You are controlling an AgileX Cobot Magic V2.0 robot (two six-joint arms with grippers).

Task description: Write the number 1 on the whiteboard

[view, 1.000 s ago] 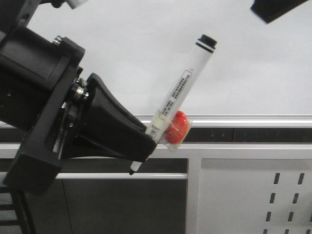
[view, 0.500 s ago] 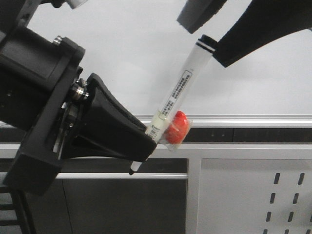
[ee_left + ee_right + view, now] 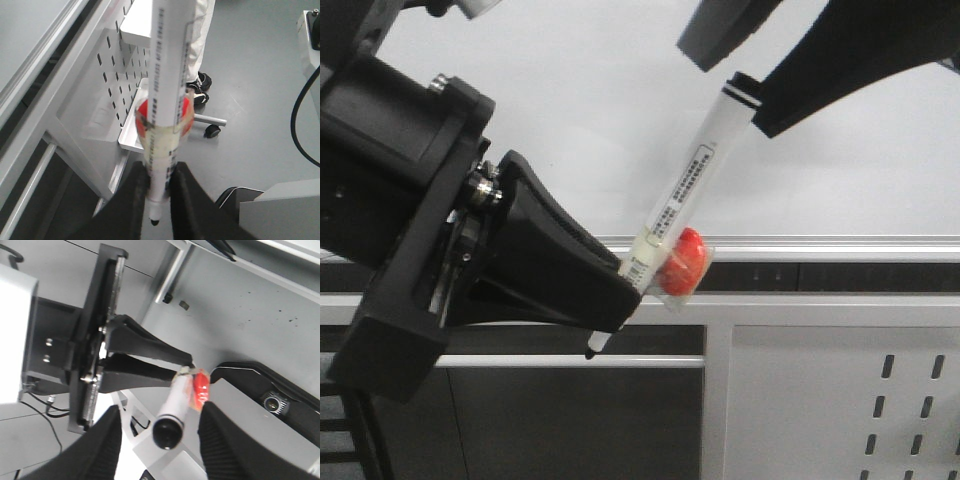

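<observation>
The left arm comes in from the left side, big and black, and its hand points to the right and a little down, with the two fingers pressed together on the lower end of a white marker, which leans up and to the right. The right arm reaches in from the upper right corner, and its hand is spread apart, one finger on each side of the black cap of the marker. In the right wrist view the two ribbed pads stand well apart, not touching the cap between them.
</observation>
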